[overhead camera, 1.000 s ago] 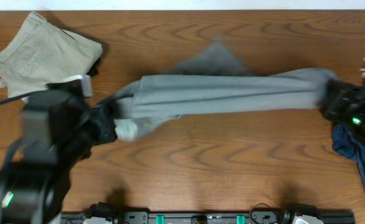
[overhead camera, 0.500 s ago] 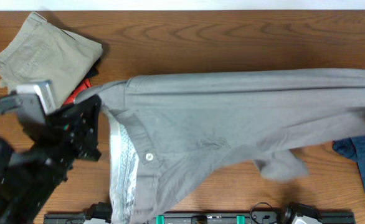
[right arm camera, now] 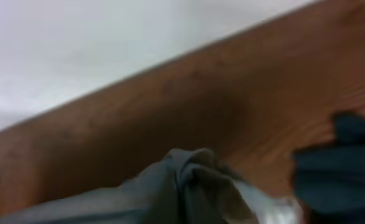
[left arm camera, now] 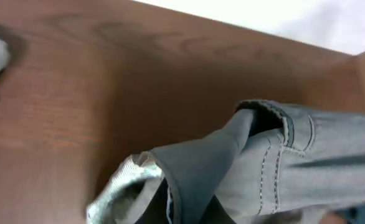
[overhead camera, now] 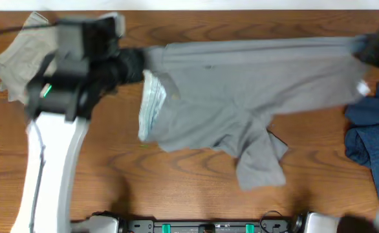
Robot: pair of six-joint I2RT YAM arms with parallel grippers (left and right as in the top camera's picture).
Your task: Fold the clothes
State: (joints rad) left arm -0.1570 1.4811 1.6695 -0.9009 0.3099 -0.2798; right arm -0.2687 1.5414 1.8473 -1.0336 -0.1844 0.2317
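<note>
The grey shorts [overhead camera: 241,84] hang stretched across the far half of the table, held up at both ends. My left gripper [overhead camera: 138,65] is shut on the waistband end; the left wrist view shows bunched grey cloth with stitching [left arm camera: 257,162] and pale pocket lining. My right gripper [overhead camera: 368,48] is shut on the other end, with gathered grey cloth [right arm camera: 189,180] close in the right wrist view. A leg flap droops onto the table near the middle front [overhead camera: 260,162].
Khaki-beige shorts [overhead camera: 18,55] lie at the far left corner behind my left arm. Dark navy-blue garments [overhead camera: 370,129] lie at the right edge, also in the right wrist view [right arm camera: 338,162]. The table's far edge runs just behind the stretched cloth.
Both grippers have moved toward the far edge, carrying the grey shorts with them. The shorts went from a tight bunched band to a spread sheet, now draped farther back.
</note>
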